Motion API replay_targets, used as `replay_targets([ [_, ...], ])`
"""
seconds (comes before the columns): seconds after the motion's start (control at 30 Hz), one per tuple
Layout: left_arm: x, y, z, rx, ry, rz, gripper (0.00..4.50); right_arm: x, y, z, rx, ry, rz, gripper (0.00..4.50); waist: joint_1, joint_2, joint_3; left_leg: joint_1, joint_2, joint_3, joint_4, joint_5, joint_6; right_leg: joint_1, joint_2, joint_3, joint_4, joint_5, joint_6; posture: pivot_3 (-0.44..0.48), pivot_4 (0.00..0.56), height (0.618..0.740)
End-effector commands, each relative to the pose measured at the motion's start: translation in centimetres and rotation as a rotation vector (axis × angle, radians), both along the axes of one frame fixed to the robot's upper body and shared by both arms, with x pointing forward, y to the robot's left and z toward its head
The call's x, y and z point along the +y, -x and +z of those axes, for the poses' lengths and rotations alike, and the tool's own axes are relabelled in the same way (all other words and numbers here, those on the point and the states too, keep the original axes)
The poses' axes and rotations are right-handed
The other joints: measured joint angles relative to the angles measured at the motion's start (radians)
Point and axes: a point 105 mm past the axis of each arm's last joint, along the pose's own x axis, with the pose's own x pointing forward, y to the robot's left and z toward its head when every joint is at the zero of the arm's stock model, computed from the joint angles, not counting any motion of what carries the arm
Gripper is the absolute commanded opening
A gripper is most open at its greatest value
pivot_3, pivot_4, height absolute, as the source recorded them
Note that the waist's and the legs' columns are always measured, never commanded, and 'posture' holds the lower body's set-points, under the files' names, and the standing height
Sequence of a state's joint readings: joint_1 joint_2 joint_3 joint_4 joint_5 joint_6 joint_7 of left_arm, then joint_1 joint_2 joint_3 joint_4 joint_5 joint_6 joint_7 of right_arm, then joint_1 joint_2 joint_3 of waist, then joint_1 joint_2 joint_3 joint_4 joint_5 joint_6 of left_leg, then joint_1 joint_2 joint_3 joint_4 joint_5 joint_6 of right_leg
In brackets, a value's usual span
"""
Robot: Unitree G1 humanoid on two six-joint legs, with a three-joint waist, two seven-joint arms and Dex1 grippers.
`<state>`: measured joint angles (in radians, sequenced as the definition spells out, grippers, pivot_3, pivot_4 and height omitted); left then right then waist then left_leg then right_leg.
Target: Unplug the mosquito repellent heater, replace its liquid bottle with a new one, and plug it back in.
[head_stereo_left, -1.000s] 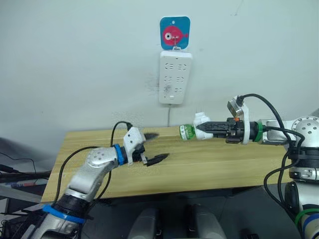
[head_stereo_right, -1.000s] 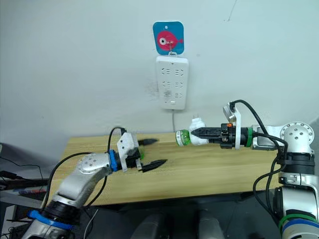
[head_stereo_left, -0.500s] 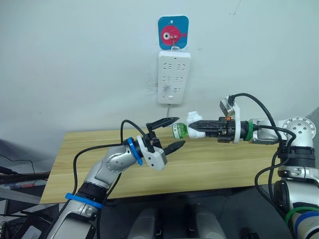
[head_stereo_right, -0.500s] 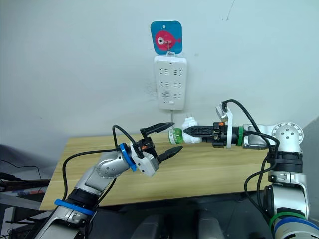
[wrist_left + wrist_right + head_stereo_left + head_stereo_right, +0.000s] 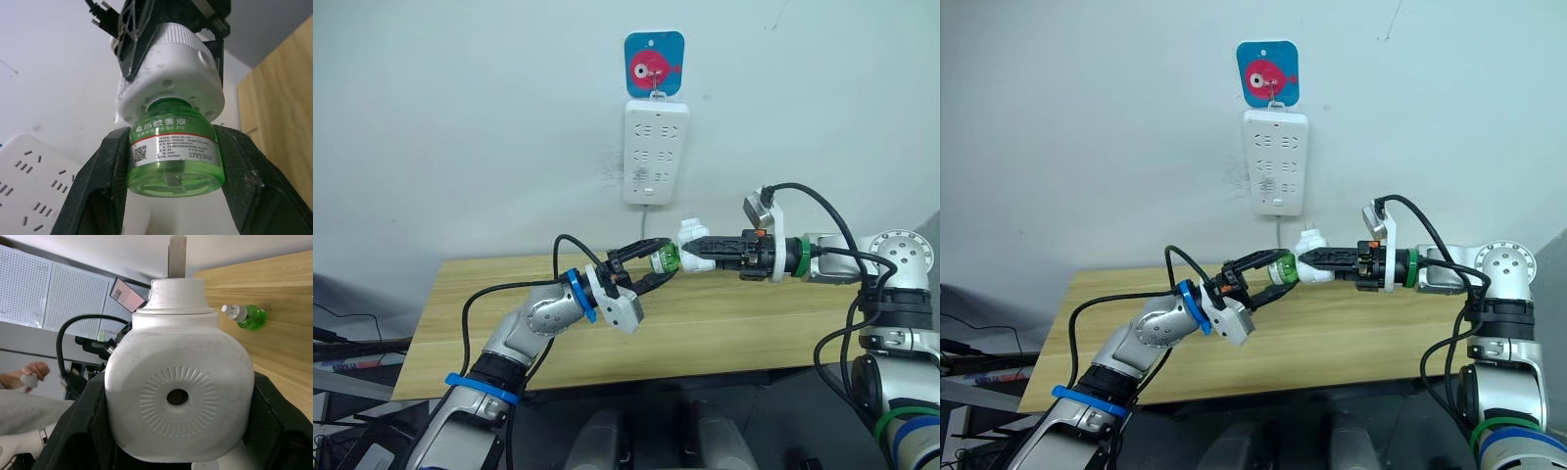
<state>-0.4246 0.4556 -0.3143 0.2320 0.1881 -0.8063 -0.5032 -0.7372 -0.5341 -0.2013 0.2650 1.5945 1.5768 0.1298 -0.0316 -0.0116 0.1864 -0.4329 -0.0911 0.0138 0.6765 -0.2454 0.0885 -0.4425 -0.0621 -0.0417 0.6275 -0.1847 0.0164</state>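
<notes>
— Where do your head eyes look from?

— From above my arms, forward and down at the wall. Both share my left gripper (image 5: pixel 644 269), my right gripper (image 5: pixel 698 251) and the power strip (image 5: pixel 655 151) above them.

— And the wrists?

— My left wrist camera sits very close under the green bottle (image 5: pixel 173 149), facing up along my fingers (image 5: pixel 102 181). My right looks close onto the heater (image 5: pixel 178 396), the wooden table (image 5: pixel 274 318) beyond.

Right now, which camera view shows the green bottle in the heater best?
The left wrist view: the green bottle is close, label readable, between the left hand's fingers. Both eye views show it small beside the white heater. In the right wrist view the heater covers it.
</notes>
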Motion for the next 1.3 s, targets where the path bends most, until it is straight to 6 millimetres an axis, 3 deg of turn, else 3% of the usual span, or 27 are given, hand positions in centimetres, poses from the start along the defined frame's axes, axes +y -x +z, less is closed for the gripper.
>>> replay_targets([
  [0.03, -0.5, 0.5, 2.3, 0.331, 0.12, -0.144, 2.22, 0.0, 1.3, 0.7, -0.075, 0.042, 0.067, 2.97, 0.0, 0.0, 0.001, 0.0, 0.0, 0.0, 0.0, 0.0, 0.0, 0.0, 0.0, 0.0, 0.0, 0.0, 0.0, -0.11, 0.188, 0.74],
  [0.13, -0.1, 0.4, 2.7, 0.632, 0.092, -0.238, 2.22, 0.1, 2.3, 0.6, -0.107, 0.079, 0.118, 2.97, -0.002, 0.001, 0.002, -0.001, 0.0, -0.001, 0.001, 0.0, 0.0, 0.0, 0.0, -0.001, 0.0, -0.001, 0.0, -0.107, 0.182, 0.74],
  [0.23, 0.7, 0.3, 4.1, 1.123, 0.193, -0.373, 2.22, 0.5, 2.8, 1.0, -0.141, 0.077, 0.159, 2.97, -0.003, 0.001, 0.002, 0.0, 0.0, -0.003, 0.002, 0.0, 0.0, 0.001, 0.002, -0.002, 0.0, -0.001, 0.001, -0.102, 0.175, 0.74],
  [0.3, 1.4, 0.5, 5.2, 1.408, 0.234, -0.493, 2.22, 0.7, 3.0, 1.4, -0.157, 0.069, 0.178, 2.97, -0.004, 0.001, 0.002, 0.0, 0.001, -0.005, 0.004, 0.0, 0.0, 0.001, 0.004, -0.003, 0.001, -0.006, 0.008, -0.102, 0.172, 0.74],
  [0.43, 2.8, 0.5, 5.6, 1.726, 0.267, -0.618, 2.22, 0.7, 3.2, 1.8, -0.172, 0.057, 0.204, 2.97, -0.009, 0.0, 0.002, 0.0, 0.001, -0.005, 0.005, 0.0, 0.0, 0.002, 0.007, -0.002, 0.001, -0.006, 0.009, -0.104, 0.17, 0.74],
  [0.67, 3.8, 2.4, 4.2, 1.869, 0.192, -0.637, 2.22, 0.4, 3.6, 2.6, -0.177, 0.016, 0.235, 2.97, -0.009, 0.001, 0.002, 0.0, 0.001, -0.004, 0.003, 0.0, 0.0, 0.002, 0.005, 0.0, 0.001, -0.003, 0.003, -0.128, 0.154, 0.74],
  [1.03, 3.0, 1.7, 3.7, 1.825, 0.244, -0.592, 2.22, 0.6, 4.1, 2.2, -0.175, 0.015, 0.25, 2.97, -0.001, 0.001, 0.002, 0.0, 0.001, -0.003, 0.003, 0.0, -0.001, 0.001, 0.003, 0.0, 0.0, -0.003, 0.001, -0.121, 0.151, 0.74],
  [1.23, 3.1, 1.5, 3.7, 1.812, 0.287, -0.577, 4.2, 0.5, 3.3, 2.1, -0.15, -0.011, 0.207, 2.97, -0.001, 0.001, 0.002, 0.0, 0.001, -0.003, 0.003, 0.0, -0.001, 0.001, 0.003, 0.0, 0.0, -0.003, 0.001, -0.118, 0.155, 0.74],
  [1.3, 3.9, 1.3, 3.5, 1.8, 0.341, -0.549, 4.47, 0.3, 2.6, 2.3, -0.139, -0.03, 0.168, 2.97, -0.001, 0.001, 0.002, 0.0, 0.001, -0.003, 0.003, 0.0, -0.001, 0.001, 0.003, 0.0, 0.0, -0.003, 0.001, -0.124, 0.155, 0.74],
])
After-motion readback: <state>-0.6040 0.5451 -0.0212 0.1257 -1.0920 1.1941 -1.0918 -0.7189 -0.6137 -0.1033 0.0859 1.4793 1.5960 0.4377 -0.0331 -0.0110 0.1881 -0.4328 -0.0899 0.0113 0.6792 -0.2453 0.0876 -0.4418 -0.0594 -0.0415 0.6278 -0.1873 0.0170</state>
